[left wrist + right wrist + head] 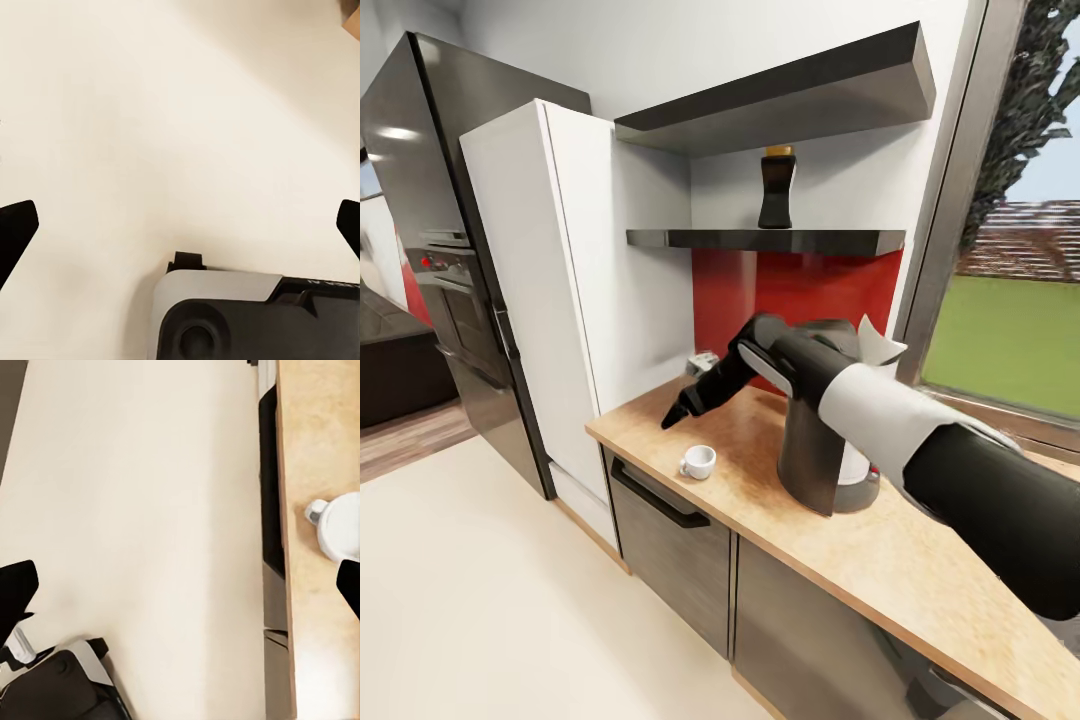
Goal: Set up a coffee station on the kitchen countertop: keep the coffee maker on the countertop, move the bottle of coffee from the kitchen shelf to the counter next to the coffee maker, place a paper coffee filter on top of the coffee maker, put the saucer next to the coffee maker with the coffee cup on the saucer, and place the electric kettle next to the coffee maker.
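While the right gripper (672, 418) hangs over the surface (920, 560) with fingers spread wide and empty, the coffee cup (699, 461) stands upright just below and beside it (handle toward the surface's edge).

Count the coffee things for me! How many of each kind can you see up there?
Coffee maker: 1
Paper coffee filter on top of it: 1
Coffee cup on the kitchen countertop: 1
Bottle of coffee on the kitchen shelf: 1
Total: 4
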Robot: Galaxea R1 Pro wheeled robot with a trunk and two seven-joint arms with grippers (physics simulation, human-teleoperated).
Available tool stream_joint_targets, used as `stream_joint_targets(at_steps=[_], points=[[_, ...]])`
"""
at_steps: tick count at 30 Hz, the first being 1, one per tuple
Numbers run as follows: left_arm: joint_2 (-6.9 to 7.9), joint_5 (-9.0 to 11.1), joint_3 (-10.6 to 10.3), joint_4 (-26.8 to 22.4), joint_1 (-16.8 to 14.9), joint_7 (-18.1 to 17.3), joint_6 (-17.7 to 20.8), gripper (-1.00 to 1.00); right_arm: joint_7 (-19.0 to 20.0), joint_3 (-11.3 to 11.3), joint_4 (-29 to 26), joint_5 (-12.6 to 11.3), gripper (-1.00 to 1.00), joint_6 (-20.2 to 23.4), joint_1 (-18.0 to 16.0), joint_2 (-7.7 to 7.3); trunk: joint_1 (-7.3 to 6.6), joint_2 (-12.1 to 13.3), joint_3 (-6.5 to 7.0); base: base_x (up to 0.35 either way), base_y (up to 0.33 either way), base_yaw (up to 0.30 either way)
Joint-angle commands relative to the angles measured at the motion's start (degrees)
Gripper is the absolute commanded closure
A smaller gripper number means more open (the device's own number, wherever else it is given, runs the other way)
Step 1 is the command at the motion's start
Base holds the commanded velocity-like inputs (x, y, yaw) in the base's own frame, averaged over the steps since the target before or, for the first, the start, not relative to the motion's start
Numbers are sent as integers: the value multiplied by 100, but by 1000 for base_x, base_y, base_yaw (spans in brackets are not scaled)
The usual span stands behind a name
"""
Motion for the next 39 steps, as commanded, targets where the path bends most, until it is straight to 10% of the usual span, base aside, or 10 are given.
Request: stream_joint_targets(at_steps=[1,17,39], points=[[-1,2,10,-9,2,-3,-7,-100,-25,22,3,-41,-100,-2,21,6,1,-7,-8,0,0,0],[-1,2,19,-9,2,-4,-7,-100,-571,24,-15,-488,-100,-51,339,35,1,-7,-8,-148,0,0],[-5,2,25,-18,2,-3,-7,-100,-1316,34,-891,-450,-100,-1640,3098,-90,1,-7,-8,-11,0,0]])
